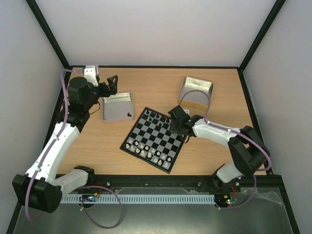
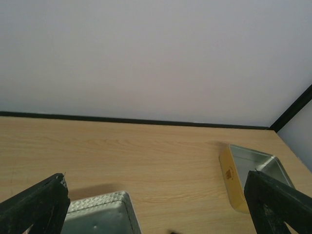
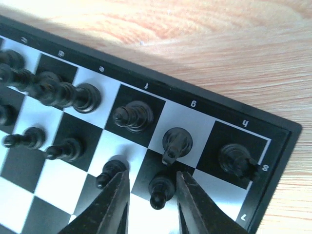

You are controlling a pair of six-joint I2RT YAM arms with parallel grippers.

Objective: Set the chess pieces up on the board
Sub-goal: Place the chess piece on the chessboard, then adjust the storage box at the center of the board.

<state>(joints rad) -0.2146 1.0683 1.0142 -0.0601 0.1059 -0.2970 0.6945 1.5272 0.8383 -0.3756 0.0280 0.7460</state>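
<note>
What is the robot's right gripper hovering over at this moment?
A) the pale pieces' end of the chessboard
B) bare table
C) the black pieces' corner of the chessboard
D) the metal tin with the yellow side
C: the right gripper hangs above a corner of the board, a black pawn standing between its fingers among other black pieces.

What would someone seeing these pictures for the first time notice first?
The black-and-grey board sits mid-table, black chess pieces crowded along its far rows and pale ones along the near edge. The right gripper hangs over the board's corner, jaws parted either side of one black pawn. The left gripper hovers wide open by a metal tray at the far left.
</note>
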